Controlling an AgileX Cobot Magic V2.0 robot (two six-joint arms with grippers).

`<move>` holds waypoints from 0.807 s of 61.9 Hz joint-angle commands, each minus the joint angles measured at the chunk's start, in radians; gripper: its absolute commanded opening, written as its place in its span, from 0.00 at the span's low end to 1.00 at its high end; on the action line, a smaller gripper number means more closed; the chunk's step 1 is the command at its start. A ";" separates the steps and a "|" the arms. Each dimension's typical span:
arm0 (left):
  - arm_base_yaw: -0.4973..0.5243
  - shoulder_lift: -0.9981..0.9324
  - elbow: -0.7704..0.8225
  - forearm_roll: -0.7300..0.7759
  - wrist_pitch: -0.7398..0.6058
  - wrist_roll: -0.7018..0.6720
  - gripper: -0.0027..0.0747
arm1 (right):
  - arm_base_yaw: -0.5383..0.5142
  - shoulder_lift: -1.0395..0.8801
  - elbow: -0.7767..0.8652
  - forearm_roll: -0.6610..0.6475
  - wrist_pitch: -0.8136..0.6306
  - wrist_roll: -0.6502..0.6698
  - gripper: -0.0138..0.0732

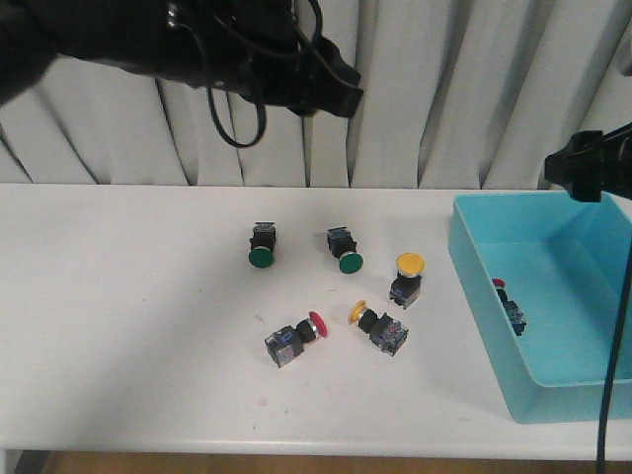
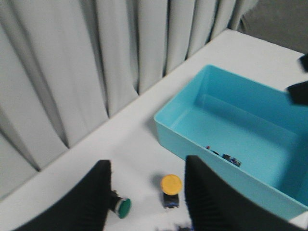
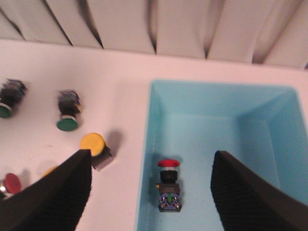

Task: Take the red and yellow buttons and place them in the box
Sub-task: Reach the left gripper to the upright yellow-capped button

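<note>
While one red button (image 3: 169, 174) lies boxed, the right tool (image 3: 149, 192) hovers open above.

White table (image 1: 118, 326): switches (image 1: 293, 341), box (image 1: 474, 259).

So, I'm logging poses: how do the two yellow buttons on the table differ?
The yellow button nearer the box shows its cap top to the camera; the yellow button beside the red one lies tipped, cap edge-on, pointing left. Both have black bodies and sit outside the box.
</note>
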 commanded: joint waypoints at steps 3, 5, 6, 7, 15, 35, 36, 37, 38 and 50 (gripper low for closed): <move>-0.002 0.055 -0.045 -0.080 -0.069 0.015 0.67 | 0.001 -0.115 -0.027 0.003 -0.033 -0.010 0.75; -0.004 0.081 -0.062 -0.089 -0.062 0.015 0.69 | 0.001 -0.135 -0.027 0.003 -0.030 -0.010 0.75; -0.007 0.101 -0.078 -0.090 -0.057 0.015 0.71 | 0.001 -0.147 -0.027 0.003 -0.029 -0.010 0.75; -0.011 0.114 -0.089 -0.090 -0.055 0.015 0.71 | 0.001 -0.154 -0.027 0.004 -0.026 -0.010 0.75; -0.057 0.241 -0.236 -0.088 -0.033 0.015 0.74 | 0.001 -0.197 -0.027 0.007 -0.001 -0.010 0.75; -0.111 0.491 -0.424 0.080 -0.079 -0.108 0.74 | 0.001 -0.203 -0.027 0.030 0.022 -0.010 0.75; -0.111 0.499 -0.424 0.080 -0.081 -0.112 0.74 | 0.001 -0.203 -0.027 0.030 0.022 -0.010 0.75; -0.111 0.510 -0.424 0.080 -0.085 -0.118 0.74 | 0.001 -0.203 -0.027 0.030 0.023 -0.010 0.75; -0.111 0.517 -0.424 0.079 -0.087 -0.119 0.74 | 0.001 -0.203 -0.027 0.030 0.023 -0.010 0.75; -0.112 0.608 -0.424 0.066 -0.097 -0.120 0.74 | 0.001 -0.202 -0.027 0.036 0.025 -0.010 0.75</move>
